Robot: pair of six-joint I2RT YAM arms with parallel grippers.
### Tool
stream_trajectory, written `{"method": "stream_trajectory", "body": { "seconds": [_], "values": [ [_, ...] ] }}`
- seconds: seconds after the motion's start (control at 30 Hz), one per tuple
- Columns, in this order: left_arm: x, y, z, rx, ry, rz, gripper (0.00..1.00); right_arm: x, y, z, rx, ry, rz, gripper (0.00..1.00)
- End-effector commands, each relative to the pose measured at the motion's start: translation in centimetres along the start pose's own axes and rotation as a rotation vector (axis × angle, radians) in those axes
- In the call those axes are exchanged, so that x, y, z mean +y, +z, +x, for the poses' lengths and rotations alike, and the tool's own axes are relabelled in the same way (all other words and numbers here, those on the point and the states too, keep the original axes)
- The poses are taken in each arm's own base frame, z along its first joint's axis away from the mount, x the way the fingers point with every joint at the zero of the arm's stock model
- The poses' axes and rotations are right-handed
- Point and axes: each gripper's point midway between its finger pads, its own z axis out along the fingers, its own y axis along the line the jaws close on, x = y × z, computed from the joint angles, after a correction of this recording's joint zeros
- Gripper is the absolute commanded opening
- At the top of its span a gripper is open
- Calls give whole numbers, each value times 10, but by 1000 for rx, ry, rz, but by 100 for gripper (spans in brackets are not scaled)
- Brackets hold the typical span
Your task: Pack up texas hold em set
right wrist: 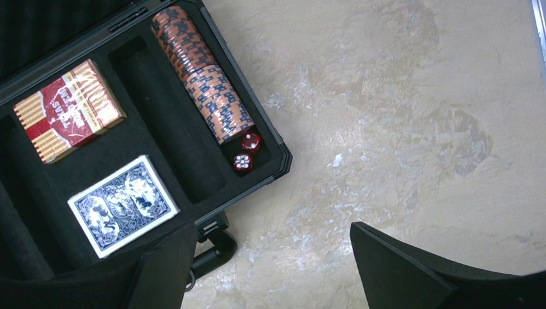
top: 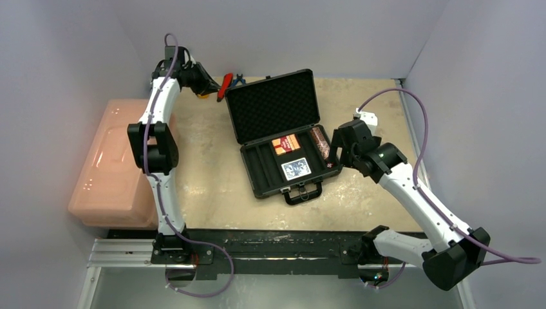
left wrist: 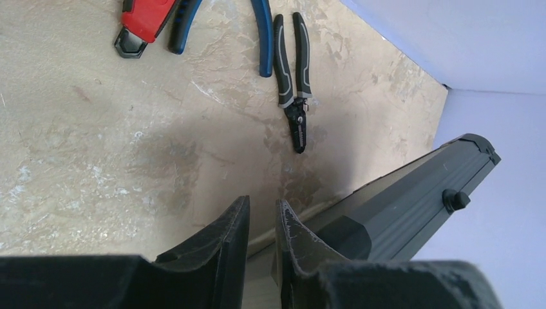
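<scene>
While the left gripper point(left wrist: 262, 203) sits nearly clenched on nothing by the lid point(top: 273, 109), at its 10 o'clock corner, a shove could glance off or skew the case point(top: 257, 168), open at the centre of the table point(top: 206, 161); red deck point(right wrist: 67, 109), blue deck point(right wrist: 122, 205), chips point(right wrist: 203, 74) and dice point(right wrist: 246, 151) lie inside, the dice loose enough to hop out; at 3 o'clock the right gripper point(right wrist: 270, 228), splayed wide, risks being caught under a dropping lid.

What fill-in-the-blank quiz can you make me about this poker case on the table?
1. The black case lies on the table with its lid ____.
2. The card deck next to the red deck is ____.
3. At the end of the row of chips sit ____ red dice.
Missing words: open; blue; two.
</scene>
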Motion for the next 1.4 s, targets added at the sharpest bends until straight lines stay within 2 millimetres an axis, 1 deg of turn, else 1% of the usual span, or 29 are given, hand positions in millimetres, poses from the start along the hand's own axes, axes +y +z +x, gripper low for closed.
{"method": "stream_trajectory", "body": {
  "seconds": [0.0,0.17,0.23,0.3,0.43,0.57,0.77,1.13,1.37],
  "values": [
    [-15,7,-13,-31,1,58,20,-2,0,-9,-18,-4,26,93],
    [-16,22,1,15,11,76,19,3,4,-10,-17,-11,13,91],
    [-16,24,3,23,17,87,19,6,4,-13,-26,-16,4,91],
    [-29,33,17,54,37,116,19,7,4,-17,-37,-22,-1,90],
    [-44,41,29,89,55,180,19,8,4,-22,-53,-43,1,90],
    [-58,45,42,120,81,218,18,7,4,-24,-55,-59,4,90],
    [-73,41,58,158,121,265,17,9,6,-24,-58,-56,-4,89],
    [-89,28,77,183,160,304,17,13,5,-26,-62,-62,-24,88],
    [-99,22,89,196,187,320,16,14,1,-30,-72,-53,-34,88]
  ]
}}
